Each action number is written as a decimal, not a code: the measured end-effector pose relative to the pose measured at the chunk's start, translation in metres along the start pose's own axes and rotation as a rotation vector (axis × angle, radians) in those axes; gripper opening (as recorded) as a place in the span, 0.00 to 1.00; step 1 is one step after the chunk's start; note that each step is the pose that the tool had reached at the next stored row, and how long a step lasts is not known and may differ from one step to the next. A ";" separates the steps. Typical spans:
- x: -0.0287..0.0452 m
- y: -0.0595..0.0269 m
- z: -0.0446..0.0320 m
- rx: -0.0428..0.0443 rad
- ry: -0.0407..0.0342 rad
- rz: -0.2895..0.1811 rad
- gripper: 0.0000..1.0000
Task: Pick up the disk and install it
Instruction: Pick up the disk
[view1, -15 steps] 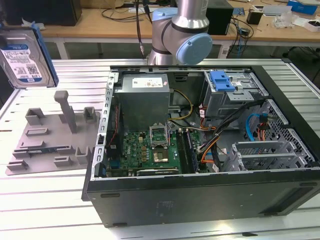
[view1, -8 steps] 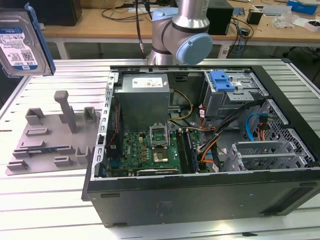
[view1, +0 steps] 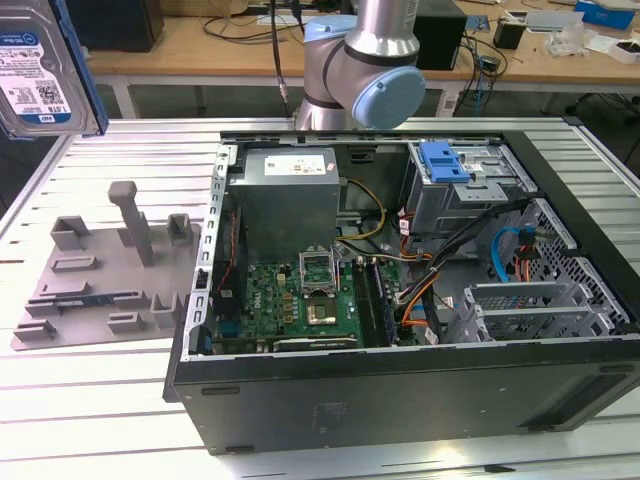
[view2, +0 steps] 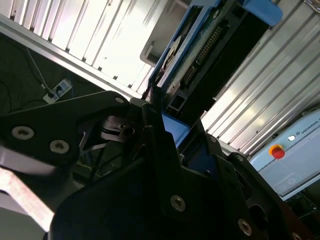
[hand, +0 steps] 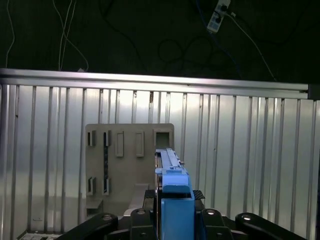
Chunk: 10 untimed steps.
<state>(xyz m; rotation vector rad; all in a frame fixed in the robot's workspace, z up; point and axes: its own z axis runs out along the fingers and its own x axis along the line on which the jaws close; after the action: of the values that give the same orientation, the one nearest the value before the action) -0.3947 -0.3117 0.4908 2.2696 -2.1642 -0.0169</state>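
Observation:
The disk (view1: 45, 65) is a silver hard drive with a white-and-blue label and a blue frame. It hangs high at the exterior view's left, above the table and well clear of the open computer case (view1: 400, 400). In the first wrist view the disk (hand: 170, 165) stands edge-on, and my gripper (hand: 175, 197) is shut on its blue carrier end. In the second wrist view the disk (view2: 200, 55) shows its connector side, with the black fingers (view2: 160, 145) clamped on the blue frame. The grey drive cage (view1: 470, 185) with a blue latch (view1: 445, 165) sits at the case's far right.
A grey fixture plate (view1: 100, 270) with slots and posts lies on the ribbed metal table (view1: 100, 420), directly below the disk in the first wrist view (hand: 127, 165). Inside the case are a grey power supply (view1: 285, 190), the motherboard (view1: 300, 300) and loose cables (view1: 440, 270). The arm's base (view1: 370, 60) stands behind the case.

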 end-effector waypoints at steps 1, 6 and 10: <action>0.0000 -0.0001 0.0000 -0.0001 0.0000 0.000 0.37; 0.0002 -0.0003 -0.0002 -0.0003 0.0001 0.000 0.37; 0.0008 -0.0010 -0.0007 -0.0001 0.0001 0.000 0.37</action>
<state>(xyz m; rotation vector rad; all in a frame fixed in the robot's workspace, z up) -0.3937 -0.3124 0.4914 2.2699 -2.1638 -0.0169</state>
